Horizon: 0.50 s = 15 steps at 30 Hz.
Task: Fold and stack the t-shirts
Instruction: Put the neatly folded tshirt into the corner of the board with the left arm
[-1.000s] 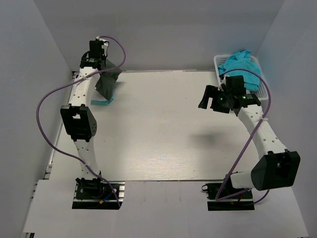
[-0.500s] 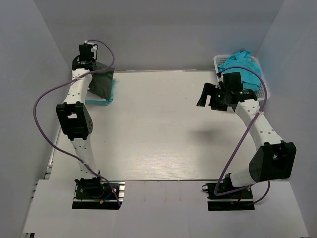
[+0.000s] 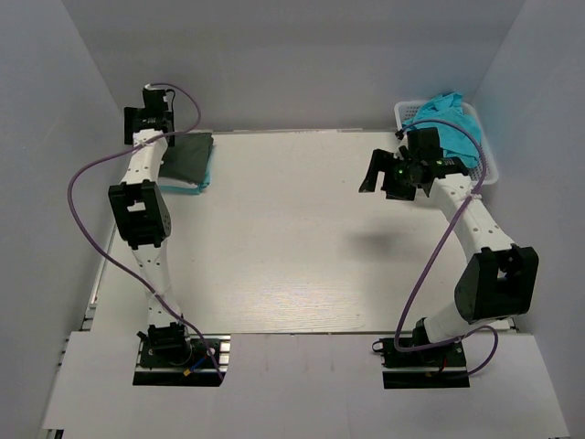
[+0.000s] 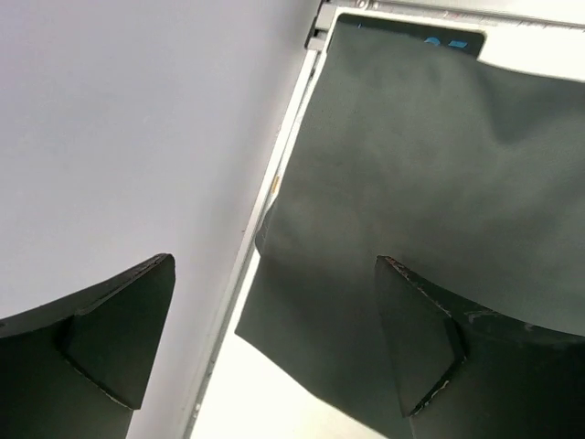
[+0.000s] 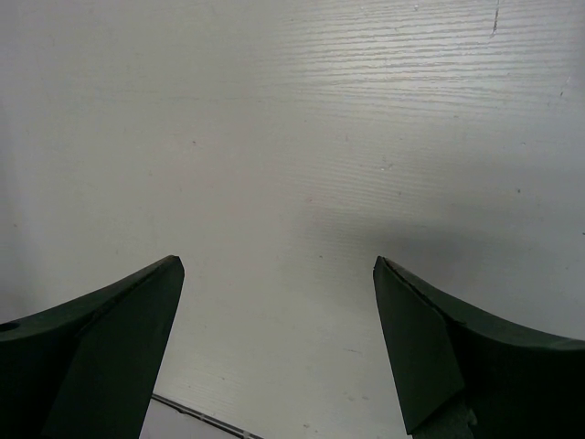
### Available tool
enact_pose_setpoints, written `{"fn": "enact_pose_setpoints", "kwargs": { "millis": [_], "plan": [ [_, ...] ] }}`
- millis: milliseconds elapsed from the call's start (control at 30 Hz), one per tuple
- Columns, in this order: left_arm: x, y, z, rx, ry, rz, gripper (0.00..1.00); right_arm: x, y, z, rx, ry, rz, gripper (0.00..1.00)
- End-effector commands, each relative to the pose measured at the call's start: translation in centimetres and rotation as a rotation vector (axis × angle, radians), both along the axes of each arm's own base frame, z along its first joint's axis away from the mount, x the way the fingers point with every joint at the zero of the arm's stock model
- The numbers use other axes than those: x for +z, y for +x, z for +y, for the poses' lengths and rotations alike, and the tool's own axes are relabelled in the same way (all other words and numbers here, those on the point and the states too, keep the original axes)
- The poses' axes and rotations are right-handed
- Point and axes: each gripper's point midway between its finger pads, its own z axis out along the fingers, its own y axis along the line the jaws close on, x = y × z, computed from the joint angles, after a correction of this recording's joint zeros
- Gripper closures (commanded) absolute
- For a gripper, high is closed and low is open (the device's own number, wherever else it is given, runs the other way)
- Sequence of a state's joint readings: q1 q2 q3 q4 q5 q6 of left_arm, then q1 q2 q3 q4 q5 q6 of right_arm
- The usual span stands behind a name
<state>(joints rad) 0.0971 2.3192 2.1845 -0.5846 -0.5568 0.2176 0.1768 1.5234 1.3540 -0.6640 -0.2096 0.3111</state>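
1. The right end effector [image 3: 386,181], fingers spread and empty, hovers over the bare bench [image 3: 292,247]. Its next reach is probably the basket behind it.
2. In the far-left corner, the folded charcoal t-shirt [image 3: 187,157] lies on a teal t-shirt [image 3: 207,172].
3. The left end effector [image 3: 146,117] hangs above them, spread and gripping nothing. Lifting straight up should spare the fold.
4. At far right, turquoise t-shirts [image 3: 443,114] sit heaped in the white basket [image 3: 400,112].
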Motion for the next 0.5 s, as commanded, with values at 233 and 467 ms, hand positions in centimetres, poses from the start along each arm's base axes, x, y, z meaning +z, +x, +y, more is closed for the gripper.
{"fn": "enact_pose_setpoints", "kwargs": {
  "millis": [233,467],
  "plan": [
    [10.7,-5.0,-5.7,0.006,-0.286,-0.208,0.0,3.9,-2.0,0.1,0.023,0.05,-0.127,0.1],
    [11.9,-15.2,-13.8,-0.112,-0.719,-0.27,0.0,3.0,-5.3,0.3,0.048,0.084,-0.134,0.1]
  ]
}}
